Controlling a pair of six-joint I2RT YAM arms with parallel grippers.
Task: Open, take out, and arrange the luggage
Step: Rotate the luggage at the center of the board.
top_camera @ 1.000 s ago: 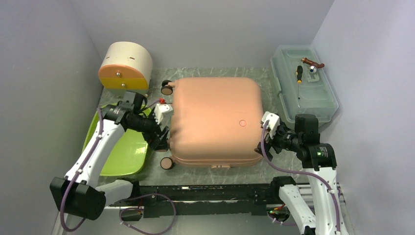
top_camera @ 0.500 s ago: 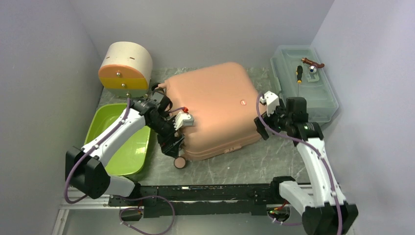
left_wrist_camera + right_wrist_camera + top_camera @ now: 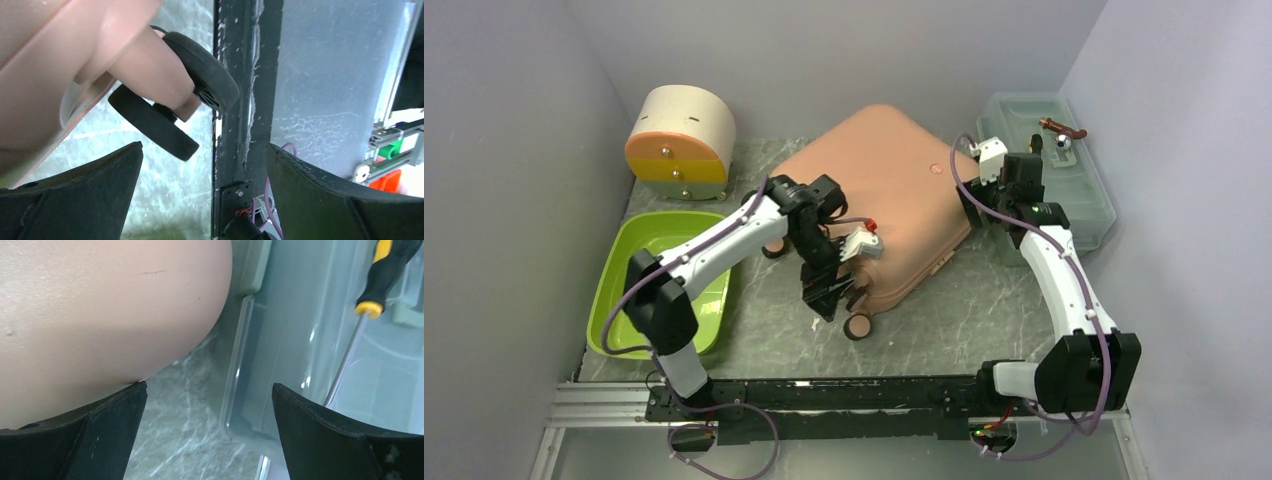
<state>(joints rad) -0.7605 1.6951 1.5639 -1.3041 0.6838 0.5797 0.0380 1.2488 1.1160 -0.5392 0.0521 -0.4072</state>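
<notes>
**Overhead view:** The salmon-pink luggage is lying closed in the middle of the tabletop, turned on a diagonal. Its long axis is running from near left to far right. The wheeled end is facing near left, and one dark wheel is showing at the nearest corner. The far right corner is sitting just beside the translucent toolbox. The left hand is hovering at the wheeled end with its fingers spread wide and nothing held. The right hand is reaching toward the opposite right side of the shell, also spread wide and holding nothing. A green tray is lying to the left, well apart.

**Left wrist view:** The left hand is gaping wide. A pair of black wheels on the corner of the luggage is lying just beyond the fingertips and slightly left of the gap. The hand is gripping nothing.

**Right wrist view:** The right hand is standing wide open. The rounded pink shell of the luggage is filling the left, just past the left finger; whether they are touching cannot be told. The toolbox is on the right with a screwdriver on its lid.

Both hands are close, one at each end, so each side seems within reach for opening.
</notes>
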